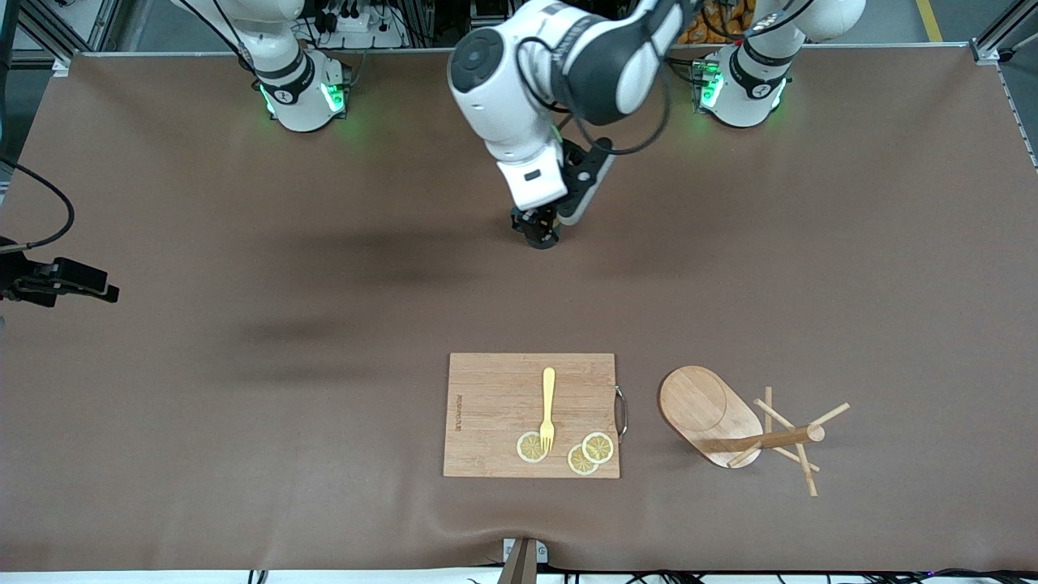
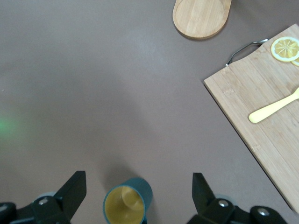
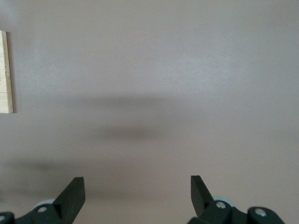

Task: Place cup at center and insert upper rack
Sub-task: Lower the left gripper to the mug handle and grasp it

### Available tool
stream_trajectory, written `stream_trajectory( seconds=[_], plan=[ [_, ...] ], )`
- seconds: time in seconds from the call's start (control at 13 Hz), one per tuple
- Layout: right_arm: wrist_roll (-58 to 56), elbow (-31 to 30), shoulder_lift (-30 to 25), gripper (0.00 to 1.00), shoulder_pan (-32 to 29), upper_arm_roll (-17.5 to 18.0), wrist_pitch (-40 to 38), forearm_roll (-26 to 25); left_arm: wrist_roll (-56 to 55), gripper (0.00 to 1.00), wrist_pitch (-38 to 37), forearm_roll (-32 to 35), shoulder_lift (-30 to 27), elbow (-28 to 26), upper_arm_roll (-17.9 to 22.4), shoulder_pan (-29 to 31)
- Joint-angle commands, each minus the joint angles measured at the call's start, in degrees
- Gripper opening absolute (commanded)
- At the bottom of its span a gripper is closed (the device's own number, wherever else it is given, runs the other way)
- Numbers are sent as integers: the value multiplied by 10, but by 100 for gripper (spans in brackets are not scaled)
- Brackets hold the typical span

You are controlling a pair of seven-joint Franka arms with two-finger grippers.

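The cup (image 2: 128, 203), dark teal with an ochre-yellow inside, stands upright on the brown table near its middle. My left gripper (image 2: 138, 184) hangs open over it, a finger on each side, well apart from it. In the front view the left hand (image 1: 542, 231) covers the cup. The upper rack (image 1: 707, 410), a light wooden mug tree, lies tipped on its side nearer the front camera toward the left arm's end, its post and pegs (image 1: 782, 438) pointing away from the board; its oval base (image 2: 201, 18) shows in the left wrist view. My right gripper (image 3: 138, 186) is open over bare table.
A rectangular wooden cutting board (image 1: 495, 414) lies beside the rack, nearer the front camera than the cup. It carries a yellow fork (image 1: 548, 405) and three lemon slices (image 1: 531, 447). A black part with a cable (image 1: 57, 284) shows at the right arm's end.
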Motion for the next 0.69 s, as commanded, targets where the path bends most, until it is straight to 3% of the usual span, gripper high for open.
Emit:
stream_trajectory(
  seconds=[0.0, 0.23, 0.62],
  plan=[
    [-7, -4, -4, 100, 24, -26, -2, 14, -15, 100, 2, 5, 74, 51, 60, -61],
    [-7, -4, -2, 100, 61, -59, -1, 14, -25, 100, 58, 5, 100, 52, 62, -87],
    [-6, -3, 0, 100, 76, -60, 4, -11, -57, 100, 104, 5, 162, 58, 61, -131]
  ],
)
